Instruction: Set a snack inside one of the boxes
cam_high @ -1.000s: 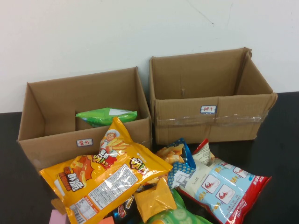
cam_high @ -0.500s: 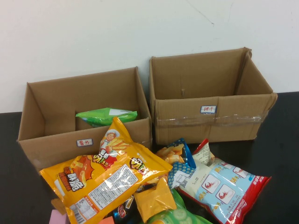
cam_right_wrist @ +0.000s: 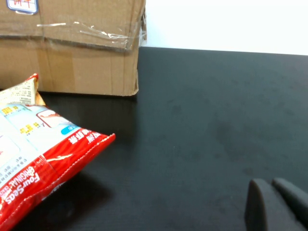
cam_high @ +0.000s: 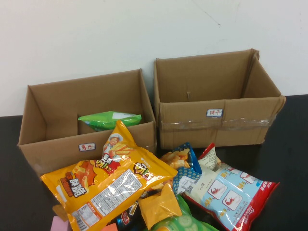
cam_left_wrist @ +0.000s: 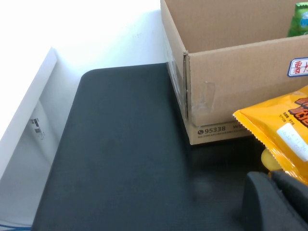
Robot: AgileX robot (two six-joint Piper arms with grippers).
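On the far left the left gripper (cam_left_wrist: 281, 199) sits high over the dark counter (cam_high: 288, 144), well in front of the left box (cam_high: 57, 149); only a dark edge of it shows in its wrist view, so I cannot tell how far its jaws stand apart, and nothing appears held. That box already has a green bag (cam_high: 109, 119) lying inside.

Leaning against the box's front wall is the big orange chip bag (cam_high: 103, 185), the nearest snack to the left arm. It should handle as light, puffy and crinkly, with a slick film that slides (a pinch in the bulging middle would likely skid off or crush the chips), so the flat crimped seam along an edge looks the better hold. A small orange packet (cam_high: 159, 204) lies tucked under its near side, and a blue bag (cam_high: 185, 161) sits just to the right.

Next is the white-and-red bag (cam_high: 231, 192), flat on the counter in front of the right box (cam_high: 216, 122), which looks empty. It is likely just as light and slippery; its red sealed end is the natural grip.

The right gripper (cam_right_wrist: 276, 204) hovers high over bare counter, well apart from that bag, jaws apparently close together and empty.
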